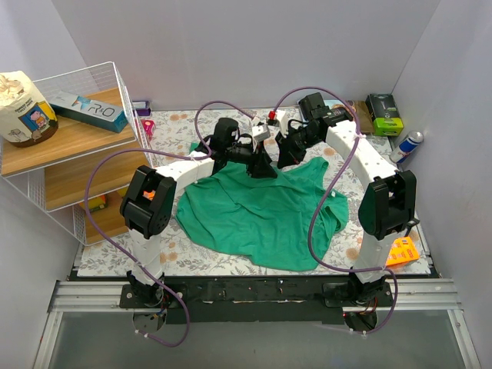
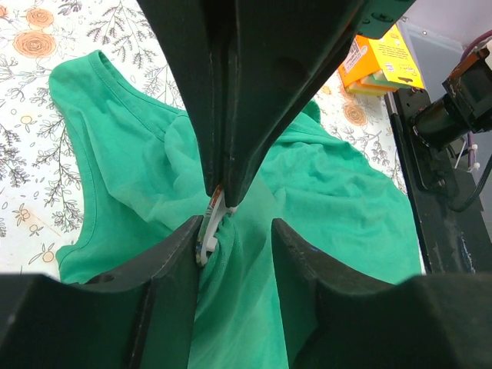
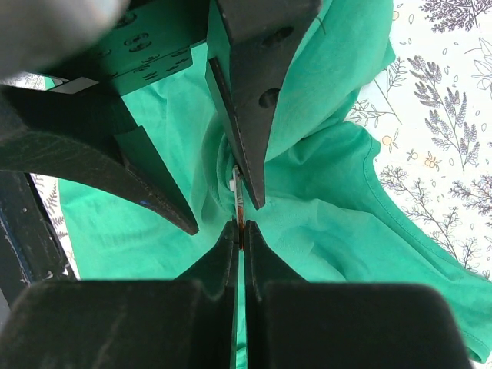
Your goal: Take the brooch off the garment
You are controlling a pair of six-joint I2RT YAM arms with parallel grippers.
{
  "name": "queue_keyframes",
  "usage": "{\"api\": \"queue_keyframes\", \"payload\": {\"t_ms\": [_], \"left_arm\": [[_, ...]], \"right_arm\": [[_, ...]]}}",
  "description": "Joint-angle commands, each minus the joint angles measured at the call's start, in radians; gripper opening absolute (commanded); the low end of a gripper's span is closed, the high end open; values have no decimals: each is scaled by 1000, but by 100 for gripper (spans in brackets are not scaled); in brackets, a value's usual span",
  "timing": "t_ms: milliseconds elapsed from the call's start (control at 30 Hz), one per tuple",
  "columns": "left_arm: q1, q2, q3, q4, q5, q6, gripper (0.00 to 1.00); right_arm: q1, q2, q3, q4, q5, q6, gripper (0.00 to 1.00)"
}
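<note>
The garment [image 1: 261,215] is an emerald-green shirt, spread wrinkled on the floral mat [image 1: 173,257]. Both grippers meet at its far edge. My right gripper [image 3: 241,227] is shut on the brooch [image 3: 237,192], a small thin pale piece with a brownish edge, still set in a bunched fold of the green cloth [image 3: 346,192]. In the left wrist view my left gripper [image 2: 234,231] is open. The fold and the brooch [image 2: 207,234] lie against its left finger, and the right gripper's shut fingers [image 2: 231,115] come down from above. In the top view the left gripper [image 1: 261,169] and right gripper [image 1: 283,160] almost touch.
A wire shelf rack [image 1: 77,138] with a bag and a box stands at the left. A green box [image 1: 384,115] and a can [image 1: 410,144] sit at the back right. An orange box [image 1: 402,252] lies at the right, beside the right arm. Small items [image 1: 269,119] lie behind the grippers.
</note>
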Motion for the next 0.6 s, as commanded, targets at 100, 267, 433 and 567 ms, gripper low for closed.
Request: {"api": "queue_keyframes", "payload": {"t_ms": [100,267,433,567], "left_arm": [[12,-45,14,52,-22,-78,41],[21,-45,4,84,-40,-129,41],[21,-42,10,88,-74,-123,33],[19,-35,7,82,-59,-104,32]], "right_arm": [[6,-3,21,-3,-16,-9,1],[6,-2,19,-2,-16,-10,1],[6,3,24,0,-18,-9,1],[6,9,31,0,-21,-4,1]]}}
